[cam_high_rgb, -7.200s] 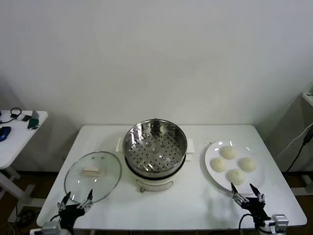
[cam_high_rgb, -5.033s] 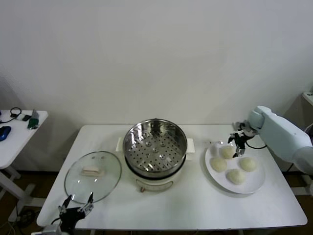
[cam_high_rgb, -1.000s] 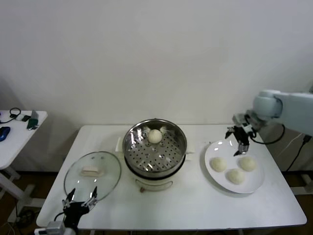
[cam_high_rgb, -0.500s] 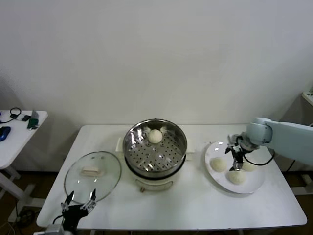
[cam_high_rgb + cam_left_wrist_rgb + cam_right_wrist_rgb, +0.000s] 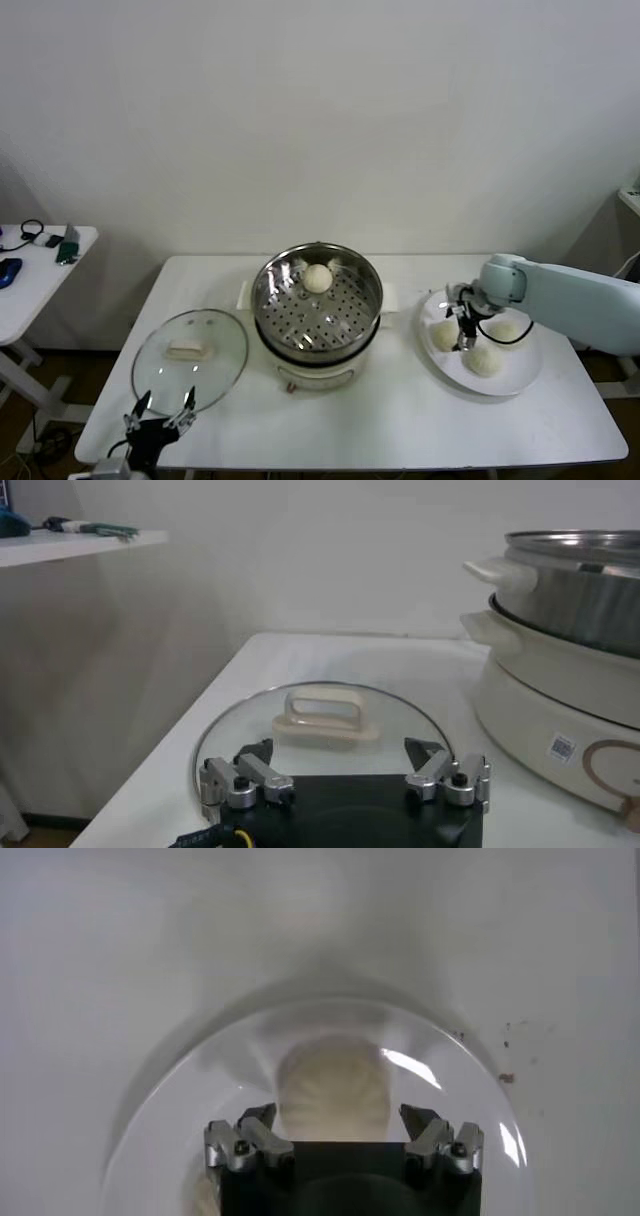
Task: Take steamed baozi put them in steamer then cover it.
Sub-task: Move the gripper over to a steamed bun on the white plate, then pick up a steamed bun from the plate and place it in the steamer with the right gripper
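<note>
White table (image 5: pixel 390 420), right gripper (image 5: pixel 343 1135) fingers spread over smooth cream baozi (image 5: pixel 332 1088)

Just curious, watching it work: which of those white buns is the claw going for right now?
The plate's left-hand baozi: the open right gripper is right over it; the other two sit clear.

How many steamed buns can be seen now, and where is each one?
4. One small round cream-white bun sits in the shiny steel steamer pot. Three lie on the flat white plate; the open right gripper hovers above the first.
</note>
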`<action>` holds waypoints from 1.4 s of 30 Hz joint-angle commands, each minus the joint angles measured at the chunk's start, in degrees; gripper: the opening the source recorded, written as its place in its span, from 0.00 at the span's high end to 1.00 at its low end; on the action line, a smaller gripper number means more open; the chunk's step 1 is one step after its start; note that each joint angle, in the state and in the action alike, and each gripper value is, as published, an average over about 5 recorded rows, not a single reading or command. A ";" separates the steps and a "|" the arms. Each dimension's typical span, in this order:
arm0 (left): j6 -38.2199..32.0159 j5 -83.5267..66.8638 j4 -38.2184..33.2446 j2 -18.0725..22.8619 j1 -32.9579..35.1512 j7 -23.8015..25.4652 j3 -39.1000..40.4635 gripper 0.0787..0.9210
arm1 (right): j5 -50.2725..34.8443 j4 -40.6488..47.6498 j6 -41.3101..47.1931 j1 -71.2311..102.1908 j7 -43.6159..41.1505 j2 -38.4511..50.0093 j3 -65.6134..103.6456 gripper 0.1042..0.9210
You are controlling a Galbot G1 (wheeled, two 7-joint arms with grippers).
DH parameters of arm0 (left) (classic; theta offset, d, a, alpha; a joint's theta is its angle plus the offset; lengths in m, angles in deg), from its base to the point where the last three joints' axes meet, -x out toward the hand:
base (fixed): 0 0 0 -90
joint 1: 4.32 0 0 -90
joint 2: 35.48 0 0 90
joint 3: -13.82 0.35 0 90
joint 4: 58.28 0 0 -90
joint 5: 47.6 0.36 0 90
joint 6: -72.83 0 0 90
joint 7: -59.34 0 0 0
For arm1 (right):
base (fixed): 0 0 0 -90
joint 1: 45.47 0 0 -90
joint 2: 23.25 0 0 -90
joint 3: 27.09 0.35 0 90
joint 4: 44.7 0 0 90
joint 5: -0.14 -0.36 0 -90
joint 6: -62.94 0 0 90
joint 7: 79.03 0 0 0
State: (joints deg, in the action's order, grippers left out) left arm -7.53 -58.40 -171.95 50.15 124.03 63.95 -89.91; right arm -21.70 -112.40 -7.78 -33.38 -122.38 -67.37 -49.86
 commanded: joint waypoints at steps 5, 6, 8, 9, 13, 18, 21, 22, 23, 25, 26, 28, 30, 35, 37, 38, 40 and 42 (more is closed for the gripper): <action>-0.05 -0.03 -0.08 0.00 0.00 -0.02 0.09 0.12 | 0.53 1.78 0.23 1.69 -0.97 -0.83 1.94 0.23; -0.05 -0.03 -0.07 0.00 -0.01 -0.03 0.09 0.12 | 0.45 1.68 0.12 1.49 -1.20 -0.72 2.00 0.25; -0.06 -0.01 -0.03 0.00 -0.06 -0.05 0.08 0.12 | 0.30 1.59 -0.16 1.01 -1.62 -0.54 2.25 0.27; -0.06 -0.01 -0.02 0.02 -0.08 -0.06 0.08 0.12 | 0.12 1.53 -0.32 0.61 -1.90 -0.42 2.35 0.28; -0.06 -0.01 -0.31 0.06 0.04 -0.06 0.12 0.12 | -2.15 0.27 -0.97 -3.99 -3.20 0.42 0.87 0.29; 0.11 -0.09 -0.86 -0.07 0.09 -0.05 0.09 0.12 | -10.37 -3.95 -2.52 -22.22 -6.06 0.37 -9.79 0.29; 0.21 -0.18 -1.12 -0.26 0.05 -0.05 0.02 0.12 | -16.54 -7.14 -3.04 -34.77 -8.35 -1.76 -16.95 0.29; 0.23 -0.22 -1.16 -0.32 0.04 -0.05 0.00 0.12 | -18.68 -8.15 -3.10 -38.35 -9.00 -2.76 -18.61 0.29; 0.24 -0.24 -1.18 -0.37 0.04 -0.05 0.00 0.12 | -20.85 -9.27 -3.05 -41.70 -9.61 -3.92 -19.63 0.29; 0.26 -0.26 -1.17 -0.45 0.06 -0.05 0.04 0.12 | -24.78 -11.34 -2.70 -46.76 -10.12 -6.17 -20.64 0.29; 0.25 -0.27 -1.16 -0.48 0.07 -0.06 0.09 0.12 | -26.78 -12.60 -2.28 -48.65 -10.01 -7.37 -20.59 0.29; 0.22 -0.29 -1.14 -0.51 0.05 -0.07 0.19 0.12 | -30.07 -15.27 -1.04 -50.73 -9.21 -9.60 -19.38 0.29; 0.20 -0.36 -1.21 -0.50 -0.02 -0.09 0.24 0.12 | -33.09 -18.10 0.81 -50.71 -7.40 -12.01 -16.63 0.29; 0.37 -0.53 -1.73 -0.37 -0.07 -0.10 0.23 0.12 | -36.91 -22.23 5.07 -45.66 -2.31 -18.31 -10.73 0.29; 0.53 -0.54 -1.98 -0.27 -0.09 -0.09 0.23 0.12 | -37.12 -21.90 5.95 -42.79 -0.71 -21.62 -9.91 0.29; 0.61 -0.54 -2.07 -0.22 -0.13 -0.08 0.22 0.12 | -37.03 -21.18 6.24 -41.27 -0.07 -23.56 -9.72 0.29; 0.74 -0.54 -2.20 -0.11 -0.21 -0.07 0.15 0.12 | -36.49 -18.82 6.56 -38.04 0.82 -27.60 -9.66 0.29; 0.83 -0.54 -2.25 -0.01 -0.25 -0.07 0.05 0.12 | -35.66 -15.97 6.62 -35.17 1.30 -31.31 -9.87 0.29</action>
State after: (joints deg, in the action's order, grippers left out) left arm -6.91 -58.93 -174.04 49.95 123.81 63.86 -89.76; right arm -51.74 -128.48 -4.25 -71.45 -125.09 -84.70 -61.15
